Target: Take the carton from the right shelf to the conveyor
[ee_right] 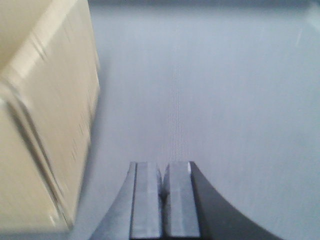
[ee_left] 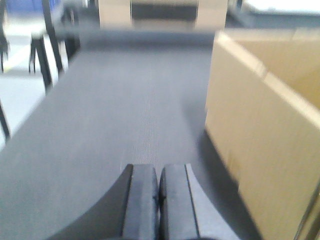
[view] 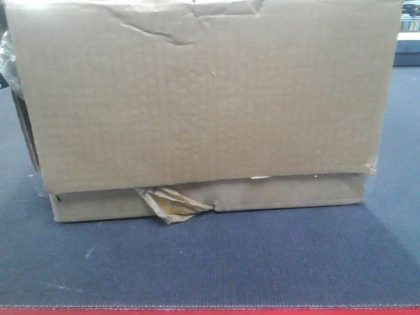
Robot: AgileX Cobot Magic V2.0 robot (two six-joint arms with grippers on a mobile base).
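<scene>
The carton [view: 203, 98] sits flat on the conveyor [view: 210, 262], filling most of the front view; its broad brown face is turned toward that camera, creased near the top edge, and a crumpled wad of yellowish tape [view: 172, 203] hangs from the seam at its lower edge; the belt's thin red strip [view: 210, 311] runs along the bottom of that view.

My left gripper [ee_left: 159, 195] is empty, its two dark fingers [ee_left: 142, 200] pressed together with no gap between them; it hangs above the ribbed belt [ee_left: 125, 125], with the carton's side [ee_left: 260, 125] just beside it on the right and not touching it; the view is blurred, and beyond the belt's far end I make out only dim frames and pale shapes.

My right gripper [ee_right: 161, 200] is likewise closed on nothing, fingers [ee_right: 147, 200] meeting; it is over bare belt [ee_right: 210, 90], with the carton's corner [ee_right: 45, 110] close on its left, apart from the fingers; that view is smeared too, so the carton's edges show only as streaks.
</scene>
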